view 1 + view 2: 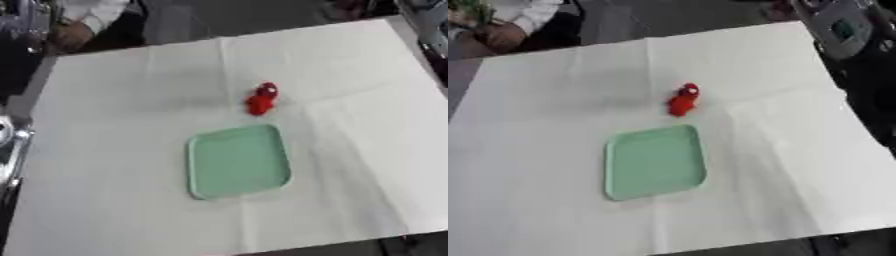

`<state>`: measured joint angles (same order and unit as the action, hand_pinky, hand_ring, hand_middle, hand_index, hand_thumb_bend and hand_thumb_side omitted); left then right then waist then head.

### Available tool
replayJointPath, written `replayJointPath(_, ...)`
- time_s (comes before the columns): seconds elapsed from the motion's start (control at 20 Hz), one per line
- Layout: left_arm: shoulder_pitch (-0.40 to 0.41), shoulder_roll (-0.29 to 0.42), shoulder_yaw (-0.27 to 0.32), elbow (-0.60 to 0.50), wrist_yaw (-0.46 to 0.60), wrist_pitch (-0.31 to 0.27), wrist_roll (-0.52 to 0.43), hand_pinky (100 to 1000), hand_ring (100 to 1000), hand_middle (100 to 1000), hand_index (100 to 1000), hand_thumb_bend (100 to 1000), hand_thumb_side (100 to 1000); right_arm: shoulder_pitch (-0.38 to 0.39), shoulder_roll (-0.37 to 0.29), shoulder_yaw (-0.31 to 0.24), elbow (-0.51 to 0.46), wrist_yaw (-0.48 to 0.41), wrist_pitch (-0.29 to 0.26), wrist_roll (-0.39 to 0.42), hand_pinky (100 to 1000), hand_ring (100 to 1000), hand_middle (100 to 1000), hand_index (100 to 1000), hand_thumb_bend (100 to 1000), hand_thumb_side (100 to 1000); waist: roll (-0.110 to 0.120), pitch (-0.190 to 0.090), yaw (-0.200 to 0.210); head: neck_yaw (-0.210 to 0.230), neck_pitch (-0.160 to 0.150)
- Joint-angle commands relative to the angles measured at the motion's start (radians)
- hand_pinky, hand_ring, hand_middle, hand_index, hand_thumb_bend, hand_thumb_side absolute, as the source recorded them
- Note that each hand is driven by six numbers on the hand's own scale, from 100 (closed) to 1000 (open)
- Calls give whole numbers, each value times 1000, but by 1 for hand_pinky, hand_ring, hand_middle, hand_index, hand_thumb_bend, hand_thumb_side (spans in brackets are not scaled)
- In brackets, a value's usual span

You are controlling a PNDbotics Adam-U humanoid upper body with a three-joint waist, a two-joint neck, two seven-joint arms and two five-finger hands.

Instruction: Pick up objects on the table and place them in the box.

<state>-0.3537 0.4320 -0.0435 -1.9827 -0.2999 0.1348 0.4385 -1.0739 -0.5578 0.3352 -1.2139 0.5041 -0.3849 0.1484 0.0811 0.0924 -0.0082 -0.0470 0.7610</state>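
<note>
A small red object (262, 99) with a white patch near its top lies on the white-covered table (105, 110), just beyond the far edge of a pale green tray (238, 161). The shallow tray has rounded corners and nothing lies in it. It sits near the middle of the table, a little toward the front. Of my hands, only the left shows, at the top left corner of the left view. A silver and black part of my left arm (9, 150) shows at the left edge, and a dark part of my right arm (875, 95) at the right edge.
The white cloth has fold creases running across it. My grey and black right arm is at the table's far right corner. A seated person (514, 22) is beyond the far left corner, touching nothing on the table.
</note>
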Motion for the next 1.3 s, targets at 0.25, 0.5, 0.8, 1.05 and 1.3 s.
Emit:
replayJointPath(0.25, -26, 1, -3, -17, 9, -8, -8, 466, 606, 715, 842, 510, 779, -31, 83, -23, 116, 136, -44, -7, 877, 100, 507, 862, 397, 902, -1, -10, 15, -35, -35)
replayJointPath(0.5, -35, -2, -2, -17, 9, -11, -9, 468, 607, 715, 842, 504, 783, 13, 156, 1, 137, 191, -101, -26, 879, 100, 514, 845, 752, 882, -1, -10, 23, -49, -43)
replayJointPath(0.8, -34, 2, -1, -17, 7, -8, -9, 467, 606, 715, 842, 509, 779, 59, 144, 44, 36, 175, -154, -22, 875, 100, 522, 839, 580, 823, -5, -11, 22, -36, -29)
replayJointPath(1.05, -25, 14, -1, -17, 6, -3, -11, 467, 606, 715, 842, 508, 779, 74, 116, 86, -42, 165, -161, 10, 831, 100, 557, 861, 610, 813, -10, -16, 15, -25, -17)
replayJointPath(1.3, -22, 19, -2, -17, 5, -3, -12, 467, 606, 714, 842, 508, 781, 101, 124, 117, -66, 162, -141, 41, 824, 100, 536, 858, 548, 833, -10, -17, 11, -20, -15)
